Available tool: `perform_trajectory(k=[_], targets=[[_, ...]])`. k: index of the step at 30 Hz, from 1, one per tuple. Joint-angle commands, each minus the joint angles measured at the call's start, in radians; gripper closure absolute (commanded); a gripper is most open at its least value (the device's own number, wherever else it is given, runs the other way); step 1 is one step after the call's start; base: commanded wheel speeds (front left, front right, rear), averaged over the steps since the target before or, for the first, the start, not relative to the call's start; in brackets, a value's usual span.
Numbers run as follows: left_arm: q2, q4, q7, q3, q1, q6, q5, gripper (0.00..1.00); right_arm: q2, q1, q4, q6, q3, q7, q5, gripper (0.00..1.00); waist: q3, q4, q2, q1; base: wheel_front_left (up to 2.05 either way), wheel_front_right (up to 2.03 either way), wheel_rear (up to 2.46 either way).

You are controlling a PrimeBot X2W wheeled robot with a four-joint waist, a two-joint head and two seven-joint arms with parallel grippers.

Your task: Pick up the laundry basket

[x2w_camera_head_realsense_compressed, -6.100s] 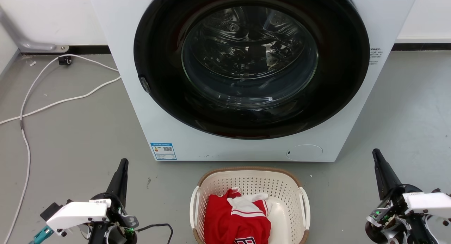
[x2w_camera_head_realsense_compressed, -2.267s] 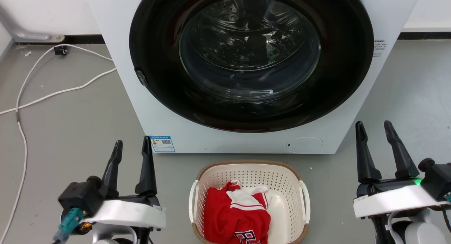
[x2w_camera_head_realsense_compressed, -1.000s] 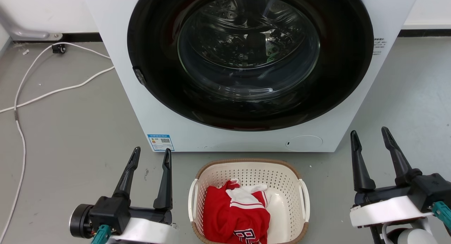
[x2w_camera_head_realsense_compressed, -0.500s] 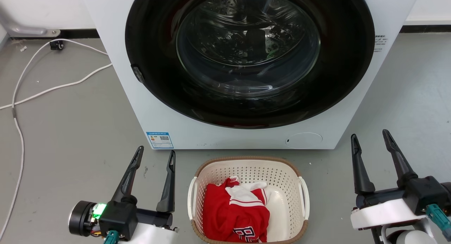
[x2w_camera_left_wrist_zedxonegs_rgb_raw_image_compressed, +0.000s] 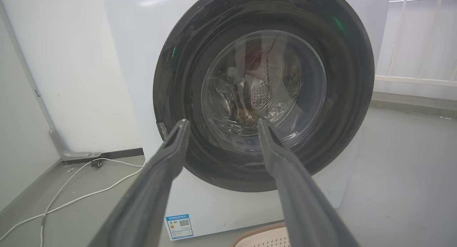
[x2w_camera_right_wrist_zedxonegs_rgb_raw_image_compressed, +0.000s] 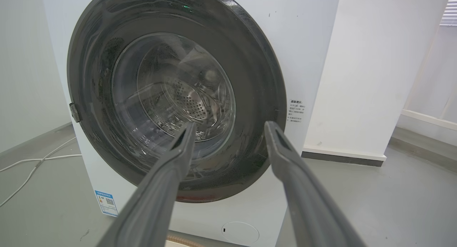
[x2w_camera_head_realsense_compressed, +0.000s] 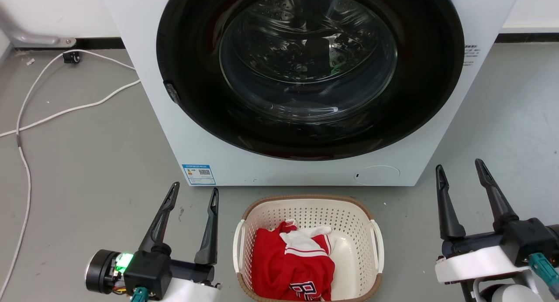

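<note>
The laundry basket (x2w_camera_head_realsense_compressed: 360, 225), cream-white and perforated with a brown rim, sits on the floor at the bottom centre of the head view, holding a red and white garment (x2w_camera_head_realsense_compressed: 293, 267). White handles run along both its sides. My left gripper (x2w_camera_head_realsense_compressed: 194, 192) stands open just left of the basket, apart from it, fingers pointing up. Far to the basket's right my right gripper (x2w_camera_head_realsense_compressed: 459, 169) is open too. The left wrist view catches the basket's rim (x2w_camera_left_wrist_zedxonegs_rgb_raw_image_compressed: 266, 236) at its bottom edge between the left gripper (x2w_camera_left_wrist_zedxonegs_rgb_raw_image_compressed: 221, 124) fingers. The right gripper (x2w_camera_right_wrist_zedxonegs_rgb_raw_image_compressed: 230, 127) faces the washer.
A white washing machine (x2w_camera_head_realsense_compressed: 144, 53) with a dark round glass door (x2w_camera_head_realsense_compressed: 308, 62) stands right behind the basket. White cables (x2w_camera_head_realsense_compressed: 56, 114) trail over the grey floor at the left. A white wall (x2w_camera_right_wrist_zedxonegs_rgb_raw_image_compressed: 371, 72) rises right of the machine.
Both grippers went from shut and low to open with fingers raised. The left arm swung in toward the basket's left side. The head camera tilted slightly.
</note>
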Motion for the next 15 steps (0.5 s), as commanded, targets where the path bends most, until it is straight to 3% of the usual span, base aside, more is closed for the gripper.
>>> perform_trajectory(k=[1, 9, 15], targets=[[-0.004, 0.000, -0.003, 0.003, 0.009, -0.003, 0.003, 0.00, -0.001, 0.001, -0.004, 0.000, -0.001, -0.002, 0.002, 0.00, 0.002, -0.001, 0.0000, 0.0000, 0.00, 0.00, 0.00], [-0.008, 0.003, -0.003, 0.010, -0.003, -0.011, 0.003, 0.00, -0.001, -0.011, -0.007, 0.000, -0.008, -0.002, 0.000, 0.00, 0.032, -0.005, 0.0000, 0.0000, 0.00, 0.00, 0.00], [-0.011, 0.043, -0.003, 0.031, -0.034, -0.011, -0.003, 0.00, -0.001, -0.058, 0.032, 0.000, 0.021, -0.002, 0.010, 0.00, 0.118, -0.019, 0.0000, 0.0000, 0.00, 0.00, 0.00]])
